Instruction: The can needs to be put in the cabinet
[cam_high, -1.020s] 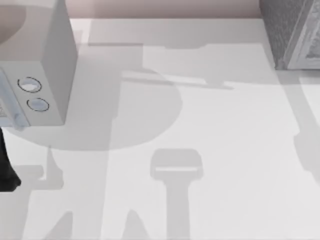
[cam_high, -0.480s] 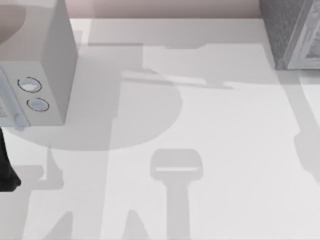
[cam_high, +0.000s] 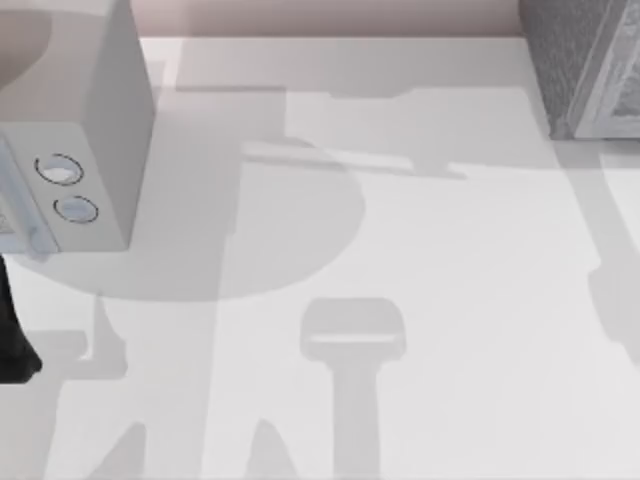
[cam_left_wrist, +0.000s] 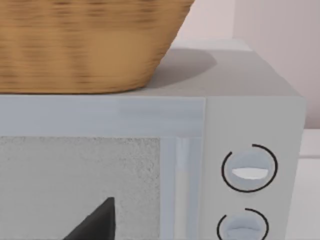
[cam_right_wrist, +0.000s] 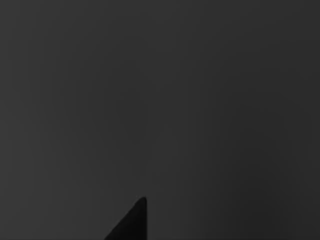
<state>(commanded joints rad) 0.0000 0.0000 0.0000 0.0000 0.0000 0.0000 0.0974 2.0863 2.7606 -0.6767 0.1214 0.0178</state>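
Surface (cam_high: 450, 300): white, crossed by grey arm shadows. Against the two earlier top views, taken over the last second, nothing has shifted. The boxes, the shadows and the dark arm segment all sit in the same places. Judgement: no visible progress on the task in this interval; either a pause or motion too slight to register from above.

Cabinet (cam_high: 570, 60): grey speckled box cut off by the upper right corner of the top frame, with its lighter framed front facing lower right. Whether its door is open cannot be told.

White box (cam_high: 100, 110): upper left of the top frame, standing well apart from the cabinet.

Basket (cam_left_wrist: 85, 45): woven, tan, resting on the roof of the white box. The left wrist view shows its weave and its base; the top view does not show these.

Left arm (cam_high: 12, 345): dark segment at the left edge of the top frame, just below the white box.

Left gripper (cam_left_wrist: 95, 225): a dark tip at the lower edge of the left wrist frame, close in front of the white box's speckled door panel. Open or closed: cannot tell.

Dials (cam_high: 60, 170): two, stacked one above the other on the white box's front.

Right wrist view: dark. Right gripper state: cannot tell.

Can: location cannot be told, nor whether it is held.
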